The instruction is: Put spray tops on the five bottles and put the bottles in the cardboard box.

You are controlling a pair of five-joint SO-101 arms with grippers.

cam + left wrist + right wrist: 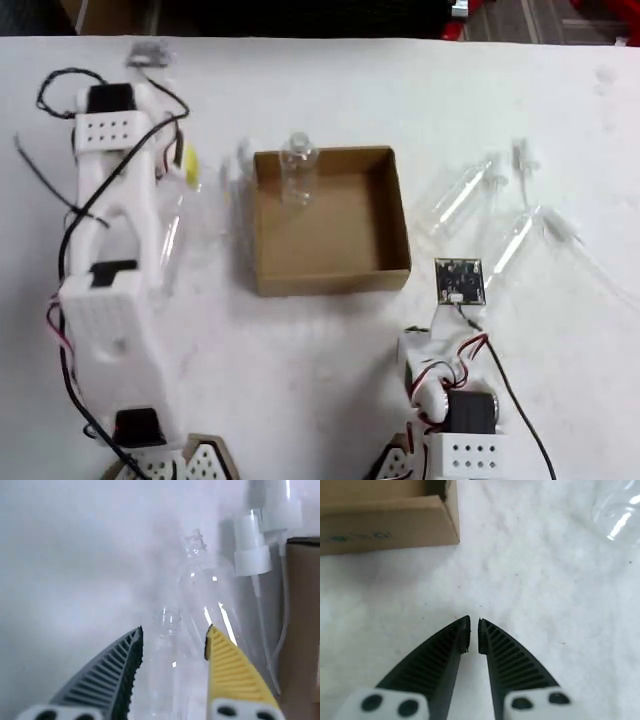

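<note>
1. A robotics lab or workshop bench is suggested.
2. Two white printed arms [110,300] are mounted at the near edge of a table [300,380] with a plain white surface.
3. Red and black wires [470,365] are left exposed along the arms, and a bare circuit board [459,281] is carried on one wrist.
4. Clear bottles [460,195], spray tops [522,155] and a cardboard box [330,278] are laid out on the table.
5. A dark floor [300,15] is seen beyond the far table edge.

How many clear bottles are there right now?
5 bottles: one upright in the cardboard box, two lying right of it, two lying left of it at the left gripper. Others may be hidden under that arm.
</note>
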